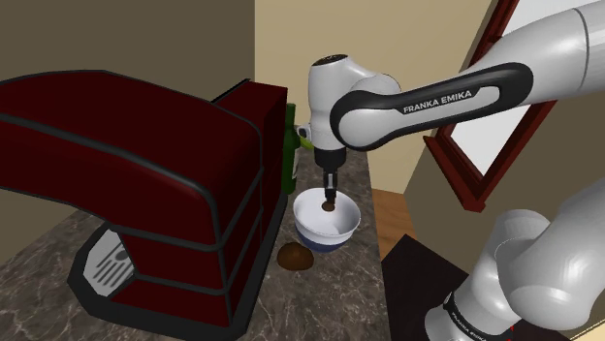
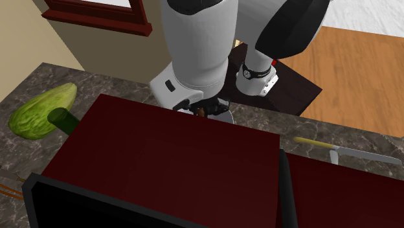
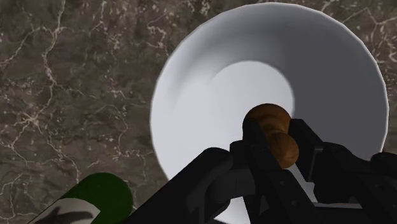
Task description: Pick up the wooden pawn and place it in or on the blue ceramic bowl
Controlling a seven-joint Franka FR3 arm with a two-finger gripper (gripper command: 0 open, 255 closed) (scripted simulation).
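A brown wooden pawn (image 3: 268,118) is clasped between my black fingers (image 3: 254,141), and my gripper (image 3: 278,139) is shut on it. It hangs directly over the white inside of the bowl (image 3: 216,95). In the shoulder view the gripper (image 1: 330,191) points straight down and holds the pawn (image 1: 330,205) just within the rim of the bowl (image 1: 320,235), which is white inside and blue outside. The bowl stands on the dark marble counter (image 1: 320,300). In the second exterior view the gripper (image 2: 204,111) peeks out behind the red machine.
A large dark red machine (image 1: 145,184) stands close to the bowl on the shoulder view's left. A green bottle (image 1: 289,145) rises behind the bowl, and a brown lump (image 1: 296,256) lies in front of it. A green vegetable (image 2: 40,111) and a knife (image 2: 349,154) lie on the counter.
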